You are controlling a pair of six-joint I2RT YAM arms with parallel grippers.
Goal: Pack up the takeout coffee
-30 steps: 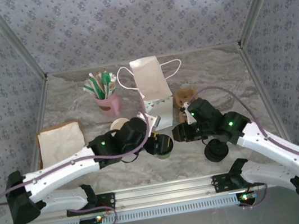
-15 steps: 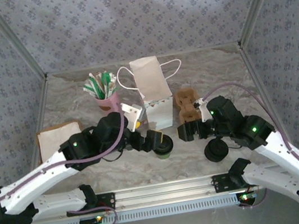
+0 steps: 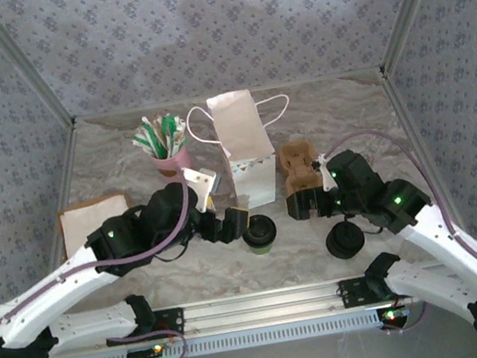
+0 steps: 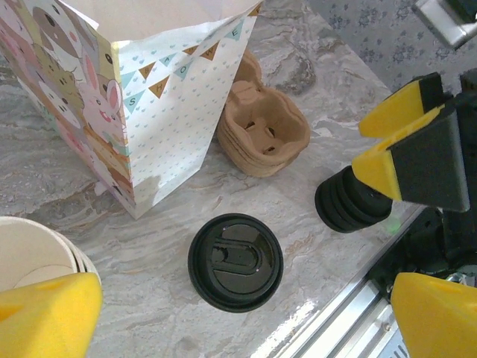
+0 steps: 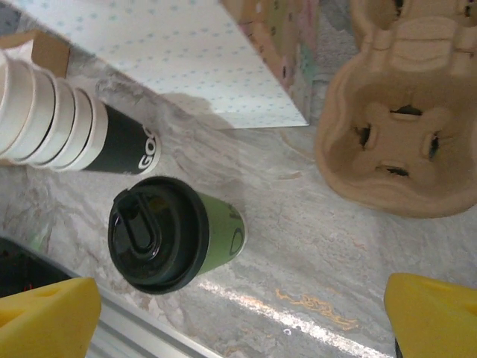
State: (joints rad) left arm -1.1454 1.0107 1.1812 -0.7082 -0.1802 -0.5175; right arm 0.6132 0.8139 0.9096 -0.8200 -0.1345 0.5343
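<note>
The takeout coffee [image 3: 260,232] stands upright on the marble table in front of the gift bag, its black lid [image 4: 235,261] pressed on over a green side [image 5: 222,230]. My left gripper [image 3: 233,224] hovers just left of it, open, yellow fingers [image 4: 46,313] spread wide with the cup below and between them, untouched. My right gripper [image 3: 301,208] hangs a little to the cup's right, also open and holding nothing, its fingers [image 5: 436,313] far apart.
A patterned paper bag [image 3: 243,146] stands open behind the cup. A pulp cup carrier [image 3: 298,162] lies to its right, and a stack of black lids [image 3: 346,239] sits front right. Lidless cups [image 5: 52,119] are stacked left of the coffee. A pink straw holder [image 3: 172,160] and white napkins [image 3: 96,224] sit left.
Both grippers have opened wide and drawn back from the cup, the left one leftward and the right one rightward. The lidded cup stays standing between them.
</note>
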